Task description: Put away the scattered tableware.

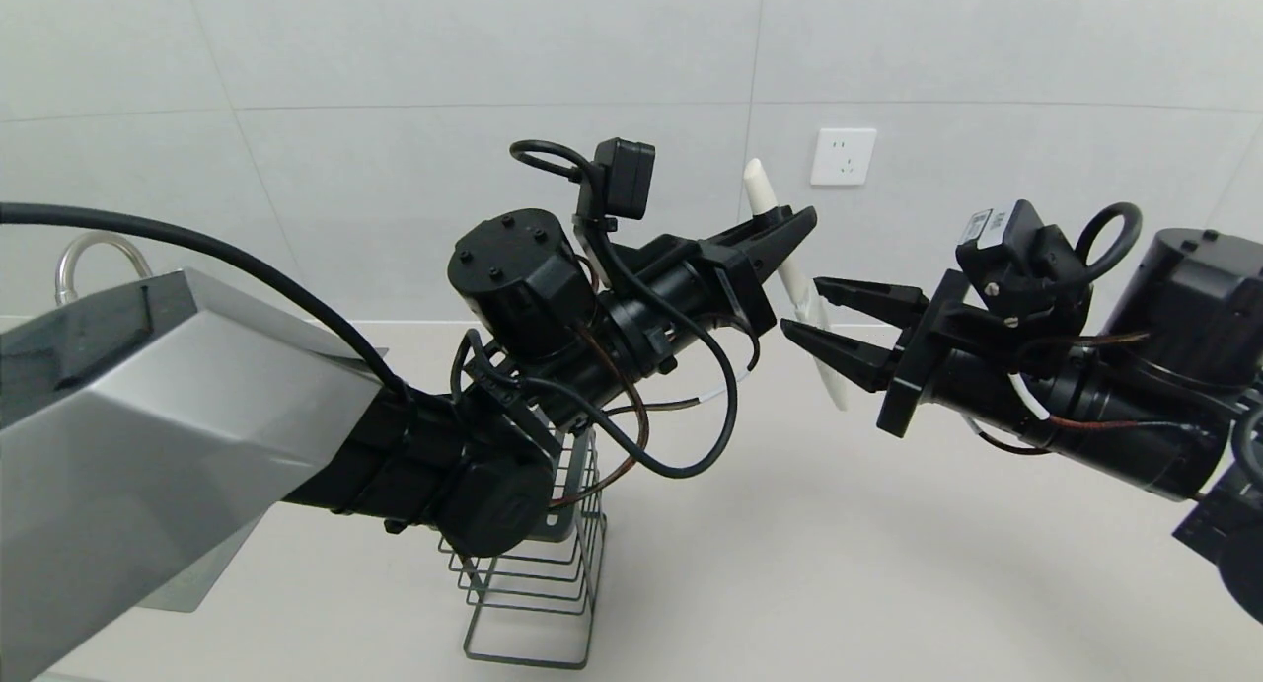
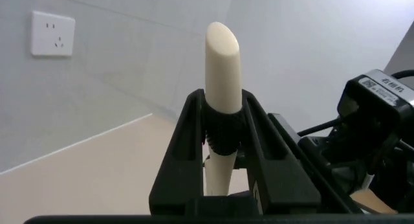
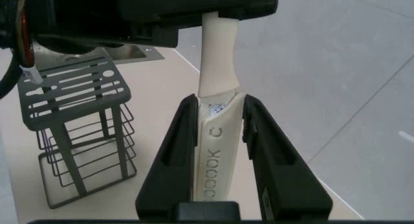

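High over the counter [image 1: 789,564], we hold the white knife [image 1: 760,193] upright: left gripper [image 1: 794,230] clamped on its handle, right gripper [image 1: 814,312] spread around the blade. Likely light, stiff, brittle; the handle looks safest to grip.

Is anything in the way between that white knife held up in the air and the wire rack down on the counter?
Nothing loose shows between them. The left gripper clamps the knife high above the counter; the wire rack stands below, and only the left arm itself hangs over its top.
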Robot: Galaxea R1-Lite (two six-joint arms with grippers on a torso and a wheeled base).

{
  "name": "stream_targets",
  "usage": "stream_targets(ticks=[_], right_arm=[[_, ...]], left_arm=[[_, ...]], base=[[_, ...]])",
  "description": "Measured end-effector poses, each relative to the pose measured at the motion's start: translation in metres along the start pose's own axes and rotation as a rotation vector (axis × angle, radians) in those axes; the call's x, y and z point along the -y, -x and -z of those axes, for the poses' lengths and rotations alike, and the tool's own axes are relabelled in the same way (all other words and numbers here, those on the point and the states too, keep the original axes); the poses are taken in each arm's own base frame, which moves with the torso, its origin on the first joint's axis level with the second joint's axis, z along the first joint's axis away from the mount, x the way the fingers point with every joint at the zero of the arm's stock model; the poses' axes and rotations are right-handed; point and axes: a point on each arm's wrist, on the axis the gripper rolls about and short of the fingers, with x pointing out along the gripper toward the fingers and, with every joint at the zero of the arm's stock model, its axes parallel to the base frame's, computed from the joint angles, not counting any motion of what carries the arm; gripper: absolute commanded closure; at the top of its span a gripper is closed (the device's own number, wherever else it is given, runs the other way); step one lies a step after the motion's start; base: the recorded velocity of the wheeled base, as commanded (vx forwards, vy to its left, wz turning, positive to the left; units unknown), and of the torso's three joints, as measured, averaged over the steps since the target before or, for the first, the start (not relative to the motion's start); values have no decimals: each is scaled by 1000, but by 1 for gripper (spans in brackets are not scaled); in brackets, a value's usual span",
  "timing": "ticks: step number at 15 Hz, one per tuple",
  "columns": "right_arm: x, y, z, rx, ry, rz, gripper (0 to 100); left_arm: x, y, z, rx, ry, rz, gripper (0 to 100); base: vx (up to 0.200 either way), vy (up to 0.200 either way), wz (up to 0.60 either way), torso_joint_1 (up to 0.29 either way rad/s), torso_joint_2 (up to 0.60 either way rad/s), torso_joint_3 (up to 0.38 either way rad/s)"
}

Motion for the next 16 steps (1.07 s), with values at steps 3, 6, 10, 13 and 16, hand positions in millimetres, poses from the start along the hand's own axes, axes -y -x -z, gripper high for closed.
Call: stream_targets(ticks=[3,6,10,13,16], right_arm=[[-1,4,1,-8,-2,3,0],[-3,20,2,-22,-5,23,0],[2,70,-12,10,32,138,0],[-5,120,-26,64,85,249,0],[-21,163,-37,129,147,347,0]], left_arm=[[-1,0,2,-7,-3,-3,100],[-3,1,1,-7,-7,-11,100],[-4,2,-1,-2,-65,-12,100],[-3,4,-4,0,-130,-13,100],[3,14,-9,-22,-129,-20,100]], base=[[0,0,0,0,0,0],[0,0,0,0,0,0],[0,0,0,0,0,0],[0,0,0,0,0,0],[0,0,0,0,0,0]])
